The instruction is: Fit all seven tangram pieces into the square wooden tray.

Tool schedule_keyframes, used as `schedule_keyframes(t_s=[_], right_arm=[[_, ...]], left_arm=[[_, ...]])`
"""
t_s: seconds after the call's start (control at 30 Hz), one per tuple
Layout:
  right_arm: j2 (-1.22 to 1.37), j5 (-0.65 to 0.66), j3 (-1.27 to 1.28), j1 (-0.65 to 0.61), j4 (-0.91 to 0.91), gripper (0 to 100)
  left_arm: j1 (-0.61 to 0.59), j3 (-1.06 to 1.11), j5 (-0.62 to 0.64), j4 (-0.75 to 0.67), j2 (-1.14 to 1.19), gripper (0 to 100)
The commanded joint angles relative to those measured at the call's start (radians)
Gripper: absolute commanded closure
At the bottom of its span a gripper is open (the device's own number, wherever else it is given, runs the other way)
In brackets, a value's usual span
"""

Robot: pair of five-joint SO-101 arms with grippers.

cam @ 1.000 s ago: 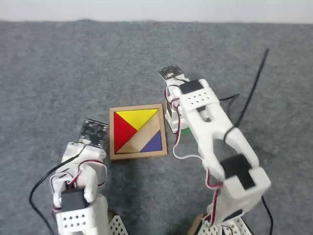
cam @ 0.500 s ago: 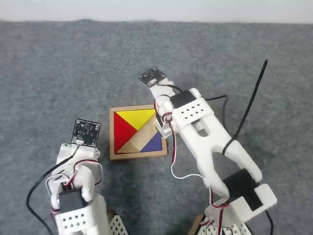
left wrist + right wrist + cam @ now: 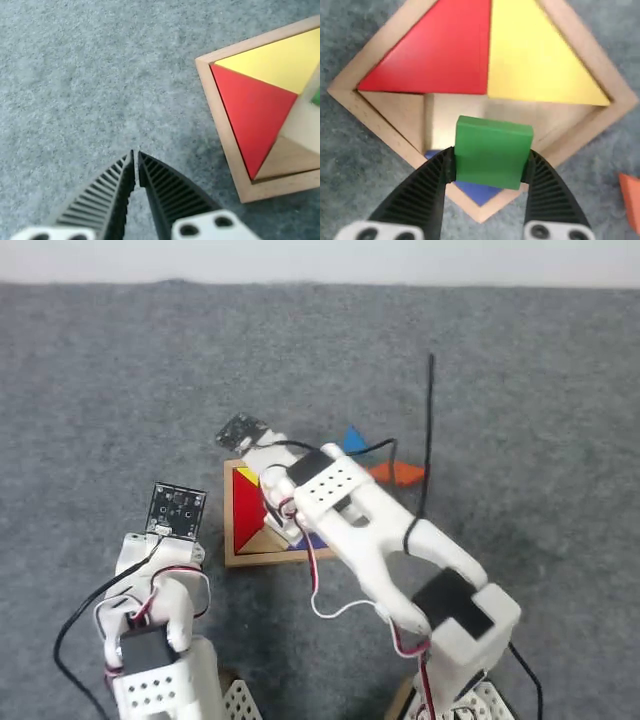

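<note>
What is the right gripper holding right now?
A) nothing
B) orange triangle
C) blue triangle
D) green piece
D: the right wrist view shows the right gripper closed on the two sides of the green piece, with the wooden tray behind it.

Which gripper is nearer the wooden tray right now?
Right. The right gripper, shut on a green square, hangs over the tray; the left gripper is shut over the carpet beside the tray.
</note>
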Motion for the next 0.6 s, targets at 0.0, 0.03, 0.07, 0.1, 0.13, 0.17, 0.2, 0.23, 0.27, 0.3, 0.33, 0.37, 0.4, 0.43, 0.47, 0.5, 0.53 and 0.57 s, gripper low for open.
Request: schedule_keyframes(t_s=[0.0,0.03,0.07,0.1,0.13,0.17,0.2,0.23,0.27,0.3,0.33,0.37,0.4,0.43,0.47,0.5,0.53,0.57], right_arm=[[0.016,0.044,-0.095,-0.022,0.021,88.7],[0.028,0.044,-0.112,-0.027,0.039,88.7],[0.036,0.044,-0.127,-0.039,0.051,88.7],[0.044,0.044,-0.143,-0.047,0.059,88.7],[0.051,0.046,-0.152,-0.053,0.061,88.7],[0.059,0.046,-0.161,-0.054,0.059,88.7],[0.070,0.049,-0.170,-0.058,0.058,88.6],[0.081,0.049,-0.181,-0.058,0.059,88.6],[0.091,0.049,-0.189,-0.058,0.059,88.5],[0.101,0.051,-0.195,-0.058,0.061,88.1],[0.105,0.051,-0.196,-0.058,0.068,86.6],[0.110,0.051,-0.196,-0.058,0.073,84.2],[0.110,0.048,-0.196,-0.059,0.074,81.0],[0.110,0.049,-0.196,-0.065,0.074,77.8],[0.110,0.049,-0.196,-0.068,0.074,74.9],[0.110,0.049,-0.196,-0.073,0.074,72.3],[0.110,0.049,-0.196,-0.076,0.076,70.1],[0.110,0.049,-0.198,-0.081,0.087,68.4]], left_arm=[[-0.040,-0.013,-0.003,-0.049,-0.009,99],[-0.060,-0.015,0.000,-0.066,-0.009,99],[-0.074,-0.013,0.002,-0.078,-0.009,99],[-0.083,-0.013,0.005,-0.084,-0.009,99],[-0.086,-0.013,0.021,-0.087,-0.009,99],[-0.087,-0.015,0.037,-0.089,-0.009,99],[-0.087,-0.015,0.049,-0.089,-0.009,99],[-0.087,-0.015,0.051,-0.091,-0.009,99],[-0.087,-0.015,0.051,-0.091,-0.009,99],[-0.087,-0.015,0.051,-0.091,-0.009,99],[-0.087,-0.015,0.051,-0.091,-0.009,99],[-0.087,-0.015,0.051,-0.091,-0.009,99],[-0.087,-0.015,0.051,-0.091,-0.009,99],[-0.087,-0.015,0.051,-0.091,-0.009,99],[-0.087,-0.015,0.051,-0.091,-0.009,99],[-0.087,-0.015,0.051,-0.091,-0.009,99],[-0.087,-0.015,0.051,-0.091,-0.009,99],[-0.087,-0.015,0.051,-0.091,-0.009,99]])
